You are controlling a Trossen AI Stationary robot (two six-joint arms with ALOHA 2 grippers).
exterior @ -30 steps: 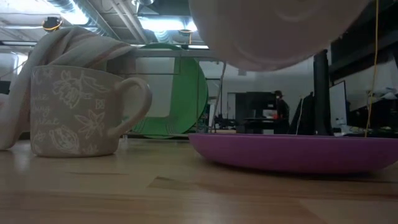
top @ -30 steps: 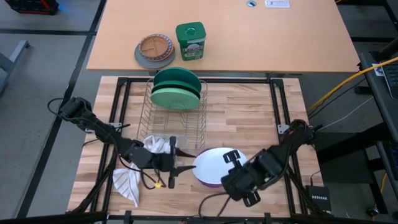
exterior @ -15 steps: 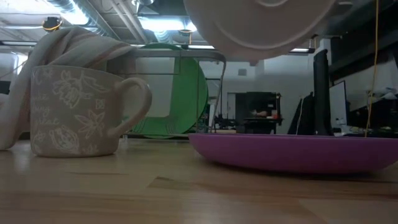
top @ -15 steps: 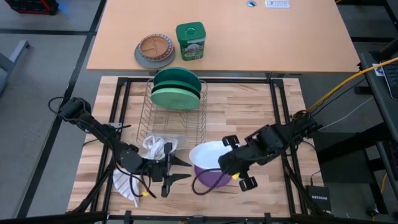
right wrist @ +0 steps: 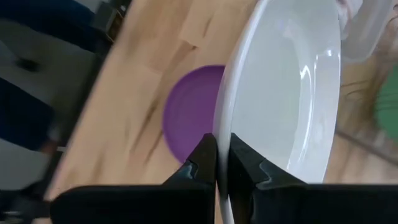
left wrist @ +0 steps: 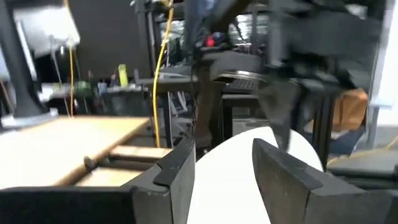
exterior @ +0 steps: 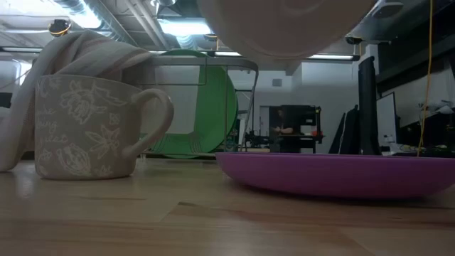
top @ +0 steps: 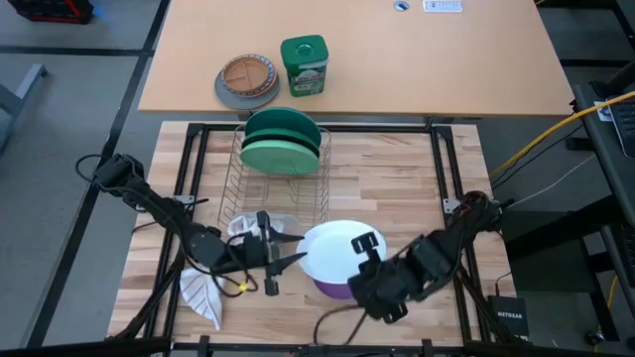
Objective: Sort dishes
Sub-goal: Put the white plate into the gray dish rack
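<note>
The right gripper [right wrist: 216,163] is clamped on the rim of the white plate [top: 338,250], holding it lifted above the purple plate [top: 335,289], which lies flat on the near part of the table [top: 397,188]. The left gripper [top: 286,260], just left of the white plate, has its fingers [left wrist: 177,165] apart with the plate's edge just at their tips. The teal plate [top: 277,156] and green plate [top: 283,125] stand in the rack [top: 276,198] at the far side.

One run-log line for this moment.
right gripper: shut on white plate, above purple plate | left gripper: open at plate's rim
</note>
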